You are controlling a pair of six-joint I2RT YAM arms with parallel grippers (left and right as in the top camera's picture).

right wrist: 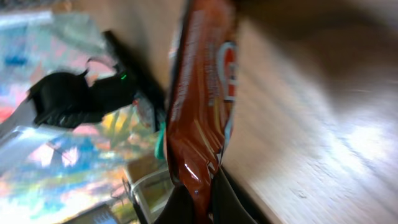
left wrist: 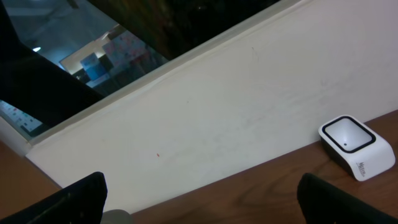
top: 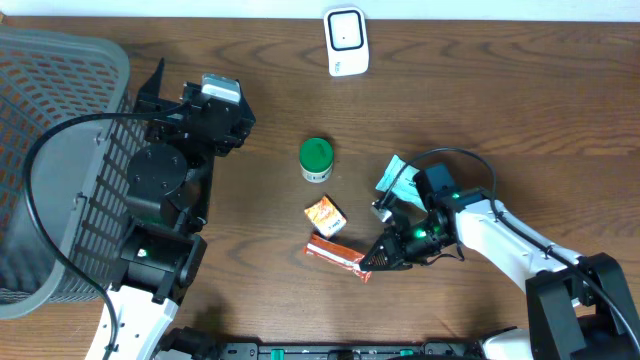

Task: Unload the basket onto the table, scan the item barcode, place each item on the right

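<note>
- right gripper (top: 377, 259) clamped on the end of the snack bar (top: 335, 252)
- bar sits front centre of table, just beside the orange box (top: 326, 215)
- left gripper (left wrist: 200, 202) wide open, empty, by the basket (top: 60, 150)
- scanner (top: 346, 41) at far edge, well apart from bar

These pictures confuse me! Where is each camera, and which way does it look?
Overhead: above the table, looking down; left arm, right arm, scanner and snack wrapper show.
Left wrist: on the left arm, facing wall and scanner; open left tool shows.
Right wrist: on the right arm, close on the snack wrapper pinched in the right tool.
Shared: overhead and left wrist both see the scanner.
</note>
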